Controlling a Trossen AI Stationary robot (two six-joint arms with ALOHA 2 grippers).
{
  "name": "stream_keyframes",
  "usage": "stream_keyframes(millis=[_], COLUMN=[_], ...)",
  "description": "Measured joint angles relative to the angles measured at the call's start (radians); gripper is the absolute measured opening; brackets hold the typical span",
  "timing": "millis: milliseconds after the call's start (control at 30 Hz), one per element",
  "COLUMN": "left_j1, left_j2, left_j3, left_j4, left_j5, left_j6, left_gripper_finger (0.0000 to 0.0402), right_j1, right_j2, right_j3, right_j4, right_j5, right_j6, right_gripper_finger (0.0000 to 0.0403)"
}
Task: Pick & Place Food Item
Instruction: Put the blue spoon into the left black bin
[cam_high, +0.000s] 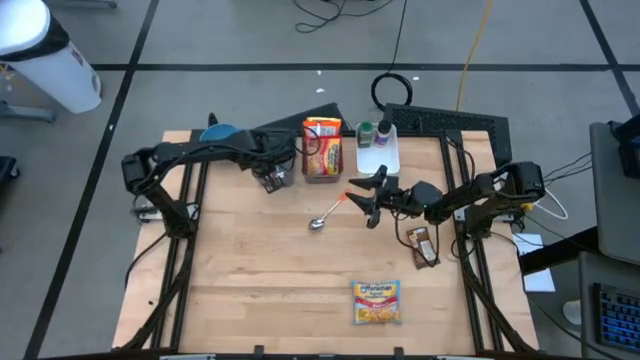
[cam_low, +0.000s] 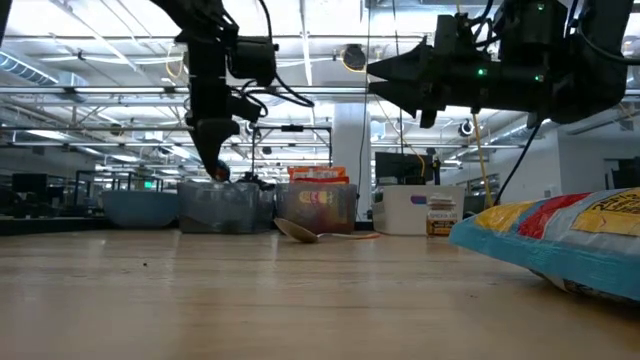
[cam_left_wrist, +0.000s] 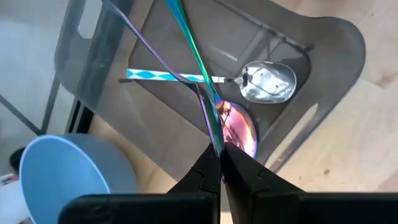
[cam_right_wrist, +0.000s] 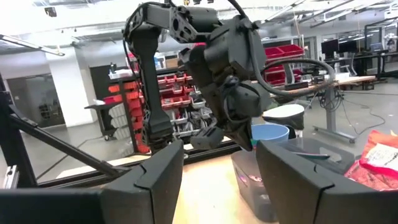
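My left gripper points down over a clear bin at the table's far side, shut on an iridescent spoon. A second spoon with a blue-patterned handle lies on that bin's floor. My right gripper hovers open above the table's middle, pointing toward the left arm, with nothing between its fingers. An orange-handled spoon lies on the table just left of it. One noodle pack stands in a neighbouring clear bin. Another noodle pack lies flat near the front edge. My left gripper pinches the iridescent spoon by the end of its head, between its two shut fingers. The fingers come from above, slanting down, and lie along the spoon. The handle runs on away from the fingertips over the bin; whether its end rests on anything is not visible.
A blue bowl stands left of the bins. A white tray with small bottles stands right of them. A wrapped snack bar lies under the right arm. Bare wood lies across the table's left and middle front.
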Motion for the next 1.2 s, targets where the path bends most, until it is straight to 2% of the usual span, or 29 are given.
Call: stream_keyframes(millis=[433, 600, 1200], left_j1=[0.001, 0.002, 0.043], left_j2=[0.055, 0.055, 0.055], left_j3=[0.002, 0.002, 0.001], left_j4=[0.018, 0.021, 0.093], left_j5=[0.009, 0.082, 0.082], left_j6=[0.144, 0.157, 0.224], left_gripper_finger=[0.0006, 0.0006, 0.0006], right_j1=[0.0, 0.0, 0.0], right_j2=[0.0, 0.0, 0.0], right_j3=[0.0, 0.0, 0.0], right_j4=[-0.001, -0.001, -0.002], right_j5=[0.0, 0.0, 0.0], right_j6=[-0.007, -0.007, -0.007], right_gripper_finger=[0.0196, 0.0196, 0.0196])
